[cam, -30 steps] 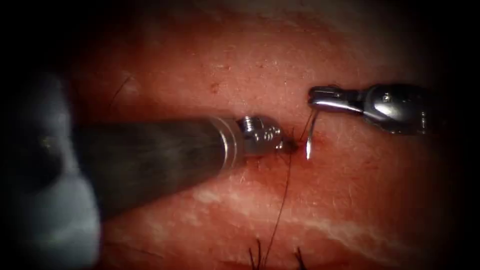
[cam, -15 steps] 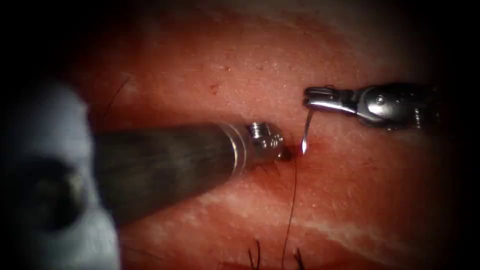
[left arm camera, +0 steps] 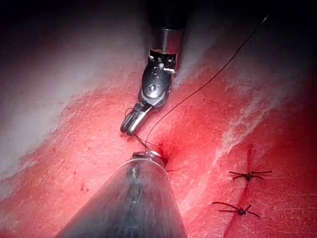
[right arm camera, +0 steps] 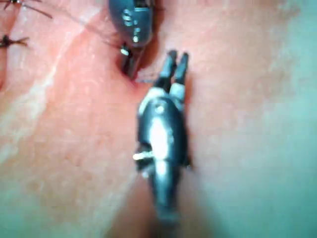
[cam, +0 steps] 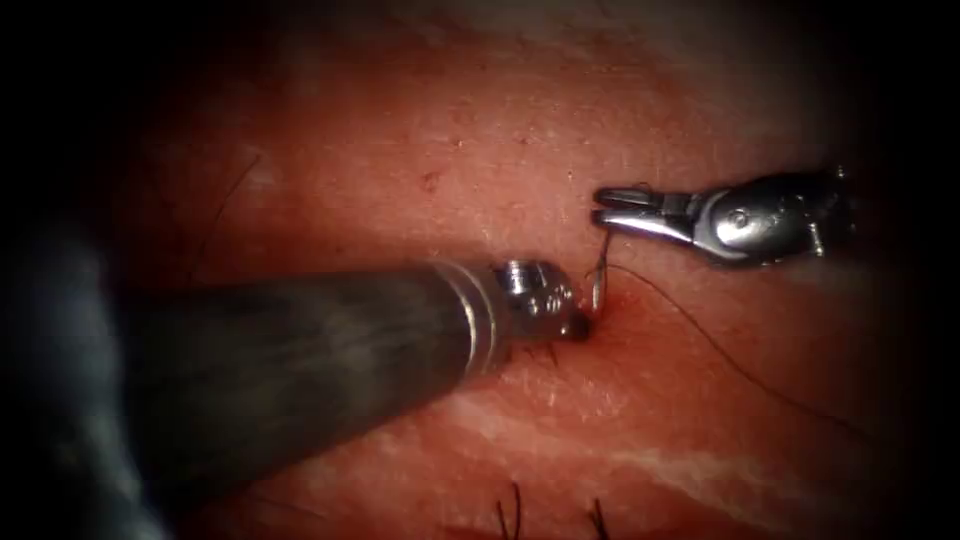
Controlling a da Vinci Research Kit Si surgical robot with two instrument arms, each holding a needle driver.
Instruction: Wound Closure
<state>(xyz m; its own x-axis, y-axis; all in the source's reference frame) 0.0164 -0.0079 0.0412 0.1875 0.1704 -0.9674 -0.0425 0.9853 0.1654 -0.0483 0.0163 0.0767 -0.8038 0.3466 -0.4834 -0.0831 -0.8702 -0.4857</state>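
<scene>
The curved needle (cam: 599, 275) stands nearly upright just under my right tool (cam: 600, 205), its lower end at the tissue (cam: 450, 130) beside a dark red spot. The right jaws are slightly parted, as the left wrist view (left arm camera: 130, 126) and the right wrist view (right arm camera: 176, 62) also show. My left tool (cam: 578, 325) presses its tip onto the tissue right next to the needle's lower end; whether it holds the needle I cannot tell. Dark thread (cam: 720, 350) runs from the needle away to the right, over the tissue (left arm camera: 198, 89).
The left tool's thick shaft (cam: 320, 350) crosses the left half of the endoscope view. Two finished stitches (left arm camera: 247, 174) (left arm camera: 237, 210) with cut ends lie on the cut further along. Short dark thread ends (cam: 515, 510) stick up at the near edge.
The right tool shifted slightly left and its jaws parted. The needle moved left and stands closer to the left tool's tip. The thread swung from pointing down to trailing right.
</scene>
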